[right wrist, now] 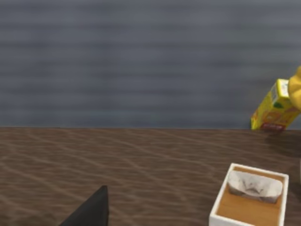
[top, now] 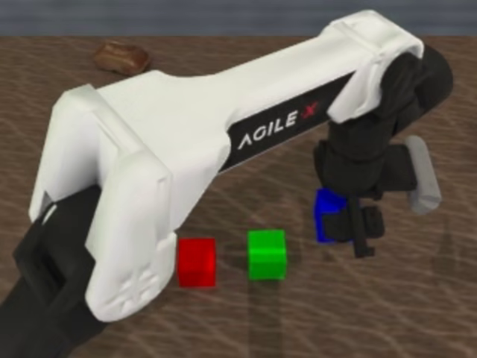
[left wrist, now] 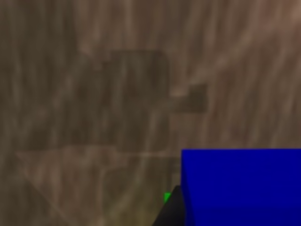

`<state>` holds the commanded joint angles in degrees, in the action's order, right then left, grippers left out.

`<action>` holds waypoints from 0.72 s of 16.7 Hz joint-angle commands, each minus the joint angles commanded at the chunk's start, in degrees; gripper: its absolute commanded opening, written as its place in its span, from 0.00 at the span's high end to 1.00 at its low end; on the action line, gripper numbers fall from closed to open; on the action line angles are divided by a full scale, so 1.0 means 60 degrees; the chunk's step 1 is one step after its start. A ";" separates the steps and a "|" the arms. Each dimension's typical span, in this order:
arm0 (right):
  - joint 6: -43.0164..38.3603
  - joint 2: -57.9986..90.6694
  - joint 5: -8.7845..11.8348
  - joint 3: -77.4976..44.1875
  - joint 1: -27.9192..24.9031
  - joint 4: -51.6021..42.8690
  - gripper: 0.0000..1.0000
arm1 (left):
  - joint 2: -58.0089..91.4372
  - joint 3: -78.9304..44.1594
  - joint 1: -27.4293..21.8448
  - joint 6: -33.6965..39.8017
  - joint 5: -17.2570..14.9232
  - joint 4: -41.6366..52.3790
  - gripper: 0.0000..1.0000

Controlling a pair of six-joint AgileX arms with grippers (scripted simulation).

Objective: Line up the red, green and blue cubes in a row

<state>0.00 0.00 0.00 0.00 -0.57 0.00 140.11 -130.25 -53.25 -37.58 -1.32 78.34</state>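
The red cube [top: 197,261] and the green cube [top: 267,253] sit side by side on the brown table near its front. The blue cube [top: 326,212] is to the right of the green one and a little farther back. My left gripper [top: 344,222] is shut on it, with the white left arm stretched across the table. In the left wrist view the blue cube [left wrist: 242,186] fills the corner against one dark finger [left wrist: 171,212], and a sliver of the green cube [left wrist: 166,197] shows. My right arm is out of the top view; only one finger [right wrist: 94,209] shows in its wrist view.
A brown lump [top: 121,57] lies at the table's back left. The right wrist view shows a white box [right wrist: 221,207] with a crumpled white thing inside, and a yellow carton [right wrist: 275,106] at the table's far edge.
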 joint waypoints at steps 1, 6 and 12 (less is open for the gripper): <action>0.0000 0.0000 0.0000 0.0000 0.0000 0.0000 0.00 | 0.0000 0.0027 0.0001 0.0001 -0.0001 -0.0032 1.00; 0.0000 0.0000 0.0000 0.0000 0.0000 0.0000 0.00 | 0.0118 0.1136 -0.0002 -0.0013 -0.0017 -0.1286 1.00; 0.0000 0.0000 0.0000 0.0000 0.0000 0.0000 0.00 | 0.0290 0.2180 -0.0010 -0.0027 -0.0008 -0.2423 1.00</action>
<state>0.00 0.00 0.00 0.00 -0.57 0.00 141.85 -117.16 -53.30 -37.74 -1.37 63.80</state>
